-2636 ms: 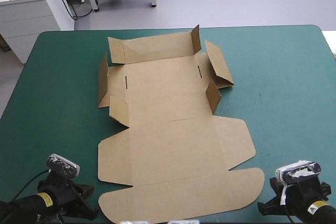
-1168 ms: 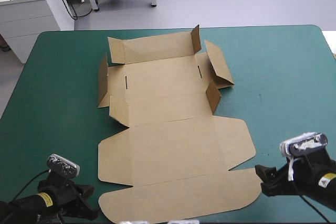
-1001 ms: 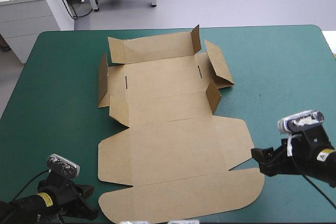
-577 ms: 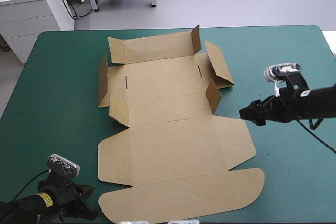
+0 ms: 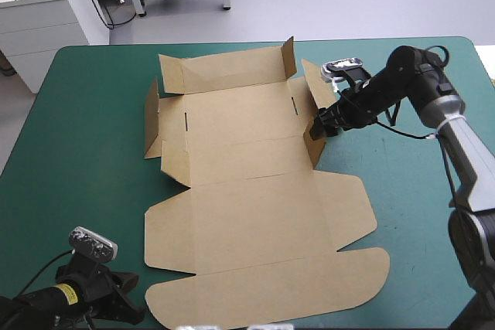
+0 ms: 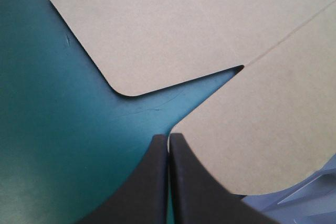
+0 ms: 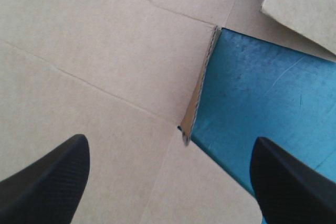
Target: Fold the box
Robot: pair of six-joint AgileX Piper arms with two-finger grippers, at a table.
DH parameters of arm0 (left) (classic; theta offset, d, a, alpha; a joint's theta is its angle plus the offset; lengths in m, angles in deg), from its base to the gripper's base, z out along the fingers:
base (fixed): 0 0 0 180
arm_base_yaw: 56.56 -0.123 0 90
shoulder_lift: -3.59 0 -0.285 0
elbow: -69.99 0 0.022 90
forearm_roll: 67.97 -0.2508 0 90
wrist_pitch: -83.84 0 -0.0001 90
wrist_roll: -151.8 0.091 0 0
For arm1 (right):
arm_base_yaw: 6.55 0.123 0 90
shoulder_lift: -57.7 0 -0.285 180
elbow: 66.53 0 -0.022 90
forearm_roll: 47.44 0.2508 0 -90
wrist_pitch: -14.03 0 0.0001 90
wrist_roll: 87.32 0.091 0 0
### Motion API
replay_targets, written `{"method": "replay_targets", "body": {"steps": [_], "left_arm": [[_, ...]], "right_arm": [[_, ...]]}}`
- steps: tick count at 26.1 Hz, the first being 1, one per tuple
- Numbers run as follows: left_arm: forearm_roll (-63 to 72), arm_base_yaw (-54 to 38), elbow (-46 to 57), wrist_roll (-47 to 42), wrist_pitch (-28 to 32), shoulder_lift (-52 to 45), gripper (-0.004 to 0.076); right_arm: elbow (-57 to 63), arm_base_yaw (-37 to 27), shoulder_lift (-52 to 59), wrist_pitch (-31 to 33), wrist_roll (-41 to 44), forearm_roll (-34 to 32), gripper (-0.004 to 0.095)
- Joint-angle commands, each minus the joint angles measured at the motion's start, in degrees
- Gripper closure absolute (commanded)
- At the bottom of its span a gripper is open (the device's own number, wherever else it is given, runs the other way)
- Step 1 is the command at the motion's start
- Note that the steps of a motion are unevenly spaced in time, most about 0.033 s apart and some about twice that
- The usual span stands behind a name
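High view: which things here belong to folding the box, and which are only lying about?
For the job:
- brown box, flat, some flaps raised
- right end effector, open, over a raised flap on the box's right side
- left end effector, shut, by the box's near left corner

Only lying about:
- nothing loose shows; the teal-green cover is just the surface

The right arm (image 5: 433, 106) extends far forward and bends inward at the elbow; the right claw (image 5: 319, 125) points down and leftward, its fingers (image 7: 52, 182) spread wide. The left arm (image 5: 46, 299) sits low and close in, the left claw (image 6: 168, 136) pressed to one point.
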Motion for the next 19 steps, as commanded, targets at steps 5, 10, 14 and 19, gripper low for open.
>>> {"method": "replay_targets", "body": {"steps": [5, 10, 14, 19], "left_arm": [[1.5, 0.1, -1.4, -0.4, 2.2, 0.6, 0.0732], [1.5, 0.1, -1.4, -0.4, 2.2, 0.6, 0.0732], [1.5, 0.1, -1.4, -0.4, 2.2, 0.6, 0.0732], [1.5, 0.1, -1.4, -0.4, 2.2, 0.6, 0.0732]], "right_arm": [[-6.0, 0.8, -7.4, 0.7, 1.2, 0.9, 0.0199], [-6.0, 0.8, -10.9, 0.7, 1.2, 2.2, 0.0373], [-6.0, 1.0, -12.2, 0.7, 0.9, 3.8, 0.0580], [-5.9, 2.0, -13.4, 0.7, -0.3, 3.7, 0.0923]]}}
